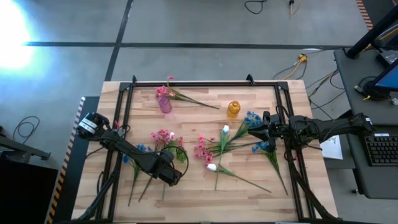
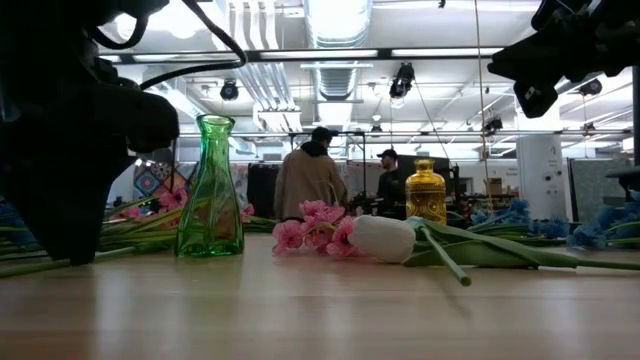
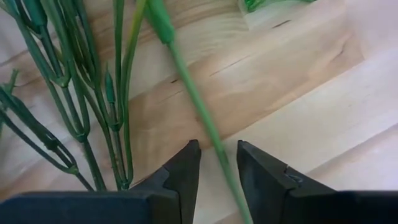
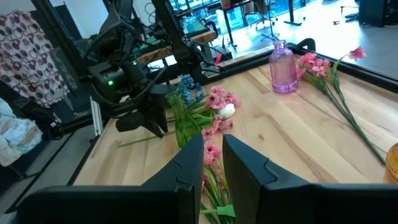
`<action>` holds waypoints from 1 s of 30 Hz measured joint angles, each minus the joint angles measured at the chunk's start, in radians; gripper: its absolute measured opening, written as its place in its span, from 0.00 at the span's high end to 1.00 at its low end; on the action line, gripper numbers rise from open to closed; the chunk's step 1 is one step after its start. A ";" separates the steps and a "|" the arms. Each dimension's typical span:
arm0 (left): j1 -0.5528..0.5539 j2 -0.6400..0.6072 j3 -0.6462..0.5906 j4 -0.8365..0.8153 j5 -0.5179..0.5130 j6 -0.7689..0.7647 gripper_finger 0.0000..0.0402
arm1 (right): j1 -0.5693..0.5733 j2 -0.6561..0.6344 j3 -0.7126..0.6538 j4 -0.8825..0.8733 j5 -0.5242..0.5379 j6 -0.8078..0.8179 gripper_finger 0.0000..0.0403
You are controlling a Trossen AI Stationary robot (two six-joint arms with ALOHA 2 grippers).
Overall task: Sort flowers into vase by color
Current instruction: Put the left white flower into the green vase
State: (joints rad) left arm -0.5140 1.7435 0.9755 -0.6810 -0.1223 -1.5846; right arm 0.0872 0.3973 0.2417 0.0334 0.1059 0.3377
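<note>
Flowers lie loose on the wooden table: pink (image 1: 165, 137) and blue (image 1: 140, 149) sprigs at the left, and pink (image 1: 202, 149), white (image 1: 212, 167) and blue (image 1: 252, 118) ones in the middle. A green vase (image 4: 182, 124) stands upright beside my left gripper (image 3: 219, 152). That gripper points down, open, with one finger on each side of a thin green stem (image 3: 193, 93) that lies flat on the table. Neither finger touches the stem, and its blossom is out of that view. My right gripper (image 4: 213, 143) hovers level above the middle flowers, fingers slightly apart and empty.
A pink vase (image 1: 165, 102) with a pink sprig (image 1: 186, 96) beside it and an amber vase (image 1: 233, 110) stand toward the far edge. More stems (image 3: 74, 106) lie close beside my left fingers. A black frame (image 1: 205, 83) rims the table. People stand in the room behind (image 2: 310, 180).
</note>
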 joint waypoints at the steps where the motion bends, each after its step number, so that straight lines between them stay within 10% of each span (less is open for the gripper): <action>1: 0.000 0.000 -0.002 0.000 0.000 0.000 0.77 | 0.000 0.000 0.000 0.000 0.000 0.000 0.87; 12: 0.000 -0.004 -0.024 -0.001 -0.003 -0.027 0.99 | 0.000 0.000 0.000 0.000 0.000 0.000 0.87; 30: -0.005 -0.024 0.031 -0.067 0.001 0.033 1.00 | 0.000 0.000 0.000 0.000 0.000 -0.001 0.87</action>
State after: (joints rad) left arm -0.5193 1.7191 1.0063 -0.7477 -0.1212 -1.5515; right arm 0.0872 0.3973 0.2417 0.0330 0.1059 0.3370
